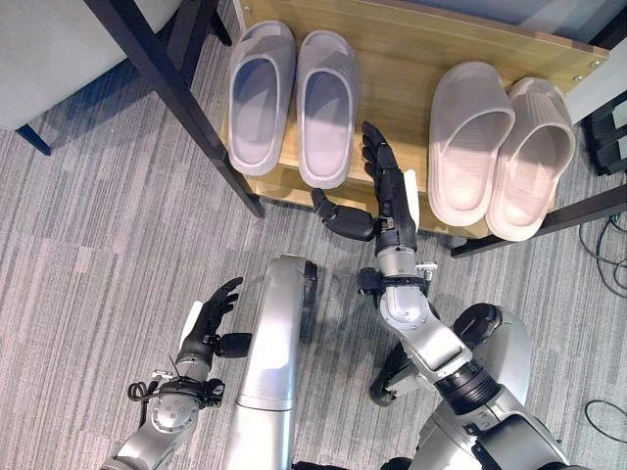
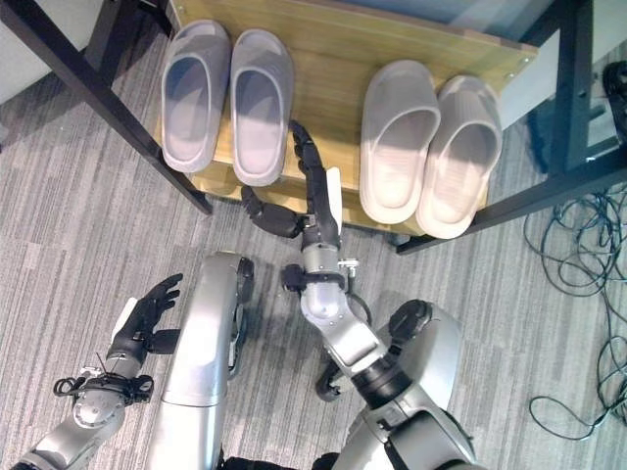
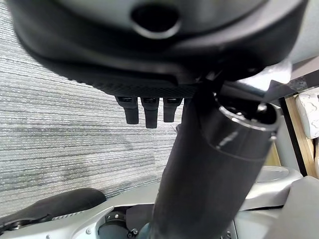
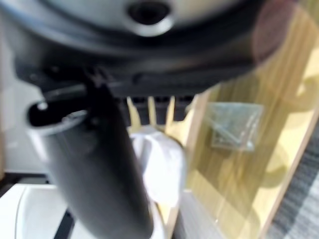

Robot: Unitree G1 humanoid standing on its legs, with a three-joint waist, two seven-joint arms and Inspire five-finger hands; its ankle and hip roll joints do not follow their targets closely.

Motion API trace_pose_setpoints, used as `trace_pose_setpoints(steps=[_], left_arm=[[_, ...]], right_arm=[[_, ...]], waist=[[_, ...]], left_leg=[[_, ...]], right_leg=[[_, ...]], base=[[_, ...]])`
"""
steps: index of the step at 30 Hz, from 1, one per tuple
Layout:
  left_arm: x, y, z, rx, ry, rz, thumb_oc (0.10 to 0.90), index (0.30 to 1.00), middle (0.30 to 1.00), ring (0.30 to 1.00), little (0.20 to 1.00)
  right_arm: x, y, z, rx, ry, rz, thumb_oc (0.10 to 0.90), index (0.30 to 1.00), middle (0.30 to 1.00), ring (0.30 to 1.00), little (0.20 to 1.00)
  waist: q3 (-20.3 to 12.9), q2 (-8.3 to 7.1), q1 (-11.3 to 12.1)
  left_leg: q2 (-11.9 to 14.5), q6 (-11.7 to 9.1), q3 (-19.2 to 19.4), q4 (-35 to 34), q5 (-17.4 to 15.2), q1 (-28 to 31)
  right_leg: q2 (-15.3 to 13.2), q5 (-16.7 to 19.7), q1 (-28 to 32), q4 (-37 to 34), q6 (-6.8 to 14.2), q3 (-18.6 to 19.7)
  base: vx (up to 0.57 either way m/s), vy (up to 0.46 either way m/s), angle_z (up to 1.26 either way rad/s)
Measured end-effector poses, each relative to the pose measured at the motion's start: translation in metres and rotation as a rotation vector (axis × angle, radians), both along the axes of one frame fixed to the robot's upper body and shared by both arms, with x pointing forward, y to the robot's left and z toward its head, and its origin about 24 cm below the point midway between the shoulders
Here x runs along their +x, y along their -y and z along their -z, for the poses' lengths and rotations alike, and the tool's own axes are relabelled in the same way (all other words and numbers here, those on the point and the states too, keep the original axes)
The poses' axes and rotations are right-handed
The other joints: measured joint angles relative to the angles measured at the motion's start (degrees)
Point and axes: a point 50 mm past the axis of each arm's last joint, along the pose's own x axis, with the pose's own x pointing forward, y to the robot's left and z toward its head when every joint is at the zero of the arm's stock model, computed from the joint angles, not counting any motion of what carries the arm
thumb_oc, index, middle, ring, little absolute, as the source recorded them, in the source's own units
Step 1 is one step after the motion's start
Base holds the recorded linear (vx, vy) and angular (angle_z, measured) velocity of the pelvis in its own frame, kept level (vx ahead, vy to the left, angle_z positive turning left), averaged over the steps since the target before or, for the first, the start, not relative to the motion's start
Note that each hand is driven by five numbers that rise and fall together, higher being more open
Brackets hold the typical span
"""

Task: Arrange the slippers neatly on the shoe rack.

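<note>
Two pairs of slippers, grey (image 1: 291, 98) and beige (image 1: 500, 147), are seen on the wooden shoe rack (image 1: 392, 59). The right hand (image 1: 390, 191), fingers straight and empty, is held between them; the left hand (image 1: 211, 323) hangs relaxed over carpet. Adjusting the beige pair still appears required.

Silver-grey arms, dark robot hand (image 1: 390, 191), white cover on back of hand

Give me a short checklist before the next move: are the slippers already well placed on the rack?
1. Grey pair side by side on shoe rack: ok.
2. Beige pair on rack, but heels overhang the front edge and the two overlap: not ok.
3. Right hand open between the pairs, holding nothing: ok.
4. Left hand open, low over the carpet: ok.
5. Right fingers touching a slipper: cannot tell.
</note>
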Motion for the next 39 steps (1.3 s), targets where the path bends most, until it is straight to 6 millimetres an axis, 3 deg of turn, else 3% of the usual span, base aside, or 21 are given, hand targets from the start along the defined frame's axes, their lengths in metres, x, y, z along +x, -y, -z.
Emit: trace_pose_setpoints(steps=[5, 15, 23, 34, 39], left_arm=[[0.0, 0.0, 0.0, 0.002, -0.003, -0.001, 0.8, 0.9, 0.9, 0.9, 0.9], [0.001, 0.001, 0.0, 0.002, -0.005, 0.0, 0.8, 0.9, 0.9, 0.9, 0.9], [0.001, 0.001, 0.0, 0.009, -0.005, 0.0, 0.8, 0.9, 0.9, 0.9, 0.9], [-0.003, -0.002, 0.002, 0.027, -0.004, -0.015, 0.8, 0.9, 0.9, 0.9, 0.9], [-0.006, -0.005, 0.002, 0.054, 0.001, -0.018, 0.8, 0.9, 0.9, 0.9, 0.9]], right_arm=[[-0.002, -0.013, -0.004, -0.023, 0.016, -0.058, 0.8, 0.9, 0.9, 0.9, 0.9], [-0.001, -0.013, -0.007, -0.017, 0.017, -0.067, 0.8, 0.9, 0.9, 0.9, 0.9], [0.0, 0.0, -0.013, -0.048, 0.065, -0.007, 0.8, 0.9, 0.9, 0.9, 0.9], [-0.023, 0.024, -0.032, -0.077, 0.219, 0.063, 0.8, 0.9, 0.9, 0.9, 0.9], [-0.024, 0.028, -0.023, -0.081, 0.184, 0.057, 0.8, 0.9, 0.9, 0.9, 0.9]], waist=[[0.0, 0.03, 0.2], [0.0, 0.1, 0.5], [0.0, 0.12, 0.4], [0.0, -0.01, -1.2], [0.0, -0.02, -2.1]], left_leg=[[0.1, -0.3, -0.2, 0.0, -0.1, 0.2], [0.2, -0.4, -0.3, 0.0, -0.2, 0.3], [0.3, -0.6, -0.2, 0.0, -0.3, 0.3], [0.6, -0.6, -0.1, 0.2, -0.3, 0.3], [0.7, -0.8, -0.2, 0.7, -0.7, 0.5]], right_leg=[[-0.1, -0.2, 0.3, 0.0, -0.5, -0.3], [0.0, -0.2, 0.3, 0.0, -0.5, -0.4], [0.0, -0.2, 0.1, 0.0, -0.6, -0.4], [0.2, -0.1, -0.2, 0.1, -0.7, -0.3], [0.3, -0.2, -0.1, 0.3, -0.6, -0.2]], base=[[0.0, 0.0, 0.0], [0.0, 0.0, 0.0], [0.0, 0.0, 0.0], [0.0, 0.014, 0.0], [0.02, 0.035, -0.03]])
